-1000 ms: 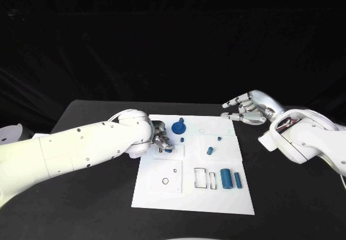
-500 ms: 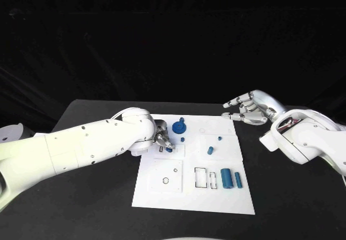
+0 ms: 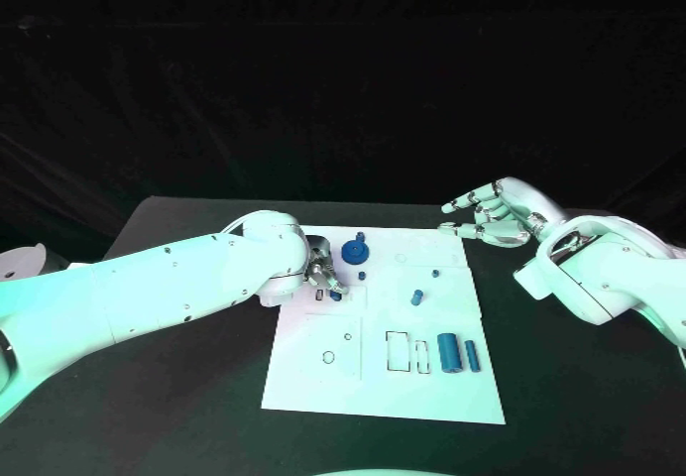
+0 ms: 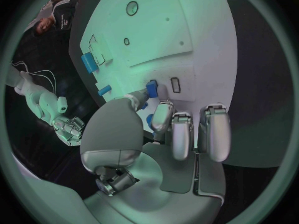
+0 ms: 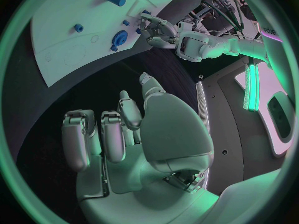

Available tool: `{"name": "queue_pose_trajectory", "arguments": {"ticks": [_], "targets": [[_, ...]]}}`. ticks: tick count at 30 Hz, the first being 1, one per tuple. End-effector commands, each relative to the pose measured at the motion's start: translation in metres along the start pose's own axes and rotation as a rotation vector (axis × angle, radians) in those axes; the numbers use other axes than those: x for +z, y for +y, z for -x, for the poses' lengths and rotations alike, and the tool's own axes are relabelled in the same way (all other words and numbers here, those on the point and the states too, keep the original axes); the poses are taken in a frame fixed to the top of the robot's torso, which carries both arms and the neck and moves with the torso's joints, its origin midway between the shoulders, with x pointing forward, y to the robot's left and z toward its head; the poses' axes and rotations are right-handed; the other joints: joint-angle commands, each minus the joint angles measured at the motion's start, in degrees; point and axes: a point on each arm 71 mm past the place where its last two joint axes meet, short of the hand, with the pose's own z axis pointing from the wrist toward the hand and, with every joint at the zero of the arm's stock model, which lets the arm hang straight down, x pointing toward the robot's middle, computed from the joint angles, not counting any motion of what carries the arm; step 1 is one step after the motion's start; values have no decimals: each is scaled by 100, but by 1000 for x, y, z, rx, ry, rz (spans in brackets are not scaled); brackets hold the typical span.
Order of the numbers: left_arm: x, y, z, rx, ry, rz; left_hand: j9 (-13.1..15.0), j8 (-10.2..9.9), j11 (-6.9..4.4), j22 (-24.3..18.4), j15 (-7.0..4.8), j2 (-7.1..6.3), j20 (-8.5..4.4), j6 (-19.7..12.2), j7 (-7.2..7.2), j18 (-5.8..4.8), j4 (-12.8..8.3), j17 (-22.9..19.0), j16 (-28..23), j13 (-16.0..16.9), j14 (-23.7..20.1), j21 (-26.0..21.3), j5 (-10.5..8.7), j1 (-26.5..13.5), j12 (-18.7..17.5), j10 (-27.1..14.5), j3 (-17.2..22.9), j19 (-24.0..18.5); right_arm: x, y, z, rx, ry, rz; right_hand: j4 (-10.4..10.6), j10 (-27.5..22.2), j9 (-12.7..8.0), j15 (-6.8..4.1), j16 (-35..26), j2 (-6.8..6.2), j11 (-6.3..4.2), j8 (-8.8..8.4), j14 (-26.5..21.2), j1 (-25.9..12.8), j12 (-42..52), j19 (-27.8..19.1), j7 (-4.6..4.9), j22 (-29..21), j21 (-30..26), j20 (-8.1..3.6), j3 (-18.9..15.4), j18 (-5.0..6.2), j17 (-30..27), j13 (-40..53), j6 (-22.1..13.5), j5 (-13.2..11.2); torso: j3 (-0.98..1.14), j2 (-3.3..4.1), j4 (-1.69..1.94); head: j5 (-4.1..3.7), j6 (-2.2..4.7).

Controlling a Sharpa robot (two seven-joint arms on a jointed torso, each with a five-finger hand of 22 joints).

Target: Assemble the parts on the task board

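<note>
On the black table, the left hand pinches a small blue part over the task board; right hand empty, fingers spread

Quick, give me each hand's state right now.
Left hand: pinching a small blue part over the task board.
Right hand: open, holding nothing, off the board's far right corner.
</note>
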Motion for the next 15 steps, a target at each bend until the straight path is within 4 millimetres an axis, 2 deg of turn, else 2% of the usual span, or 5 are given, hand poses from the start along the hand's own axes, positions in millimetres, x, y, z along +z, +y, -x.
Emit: {"name": "queue_pose_trajectory", "arguments": {"ticks": [1, 15], "targets": [[3, 1, -9, 35, 64, 13, 10, 33, -17, 862, -44, -14, -34, 52, 0, -77, 65, 1508, 18, 23, 614, 44, -39, -136, 39, 45, -152, 375, 0, 2, -2, 4, 18, 14, 2, -42, 6, -4, -40, 7, -8, 15, 502, -37, -20, 267, -1, 919, -26, -13, -34, 17, 1068, -4, 49, 25, -2, 2, 3, 4, -3], [5, 1, -8, 32, 61, 22, 92, 102, -36, 912, -64, 75, -55, 113, -25, -87, 359, 1508, 18, 69, 614, 66, -47, -420, 76, 77, -941, 396, 0, 3, -3, 13, 24, 18, 8, -48, 5, -5, -44, 2, -8, 14, 500, -44, -32, 263, -1, 911, -31, -13, -45, 19, 1062, -13, 47, 25, -6, 1, 3, 5, 9]]}}
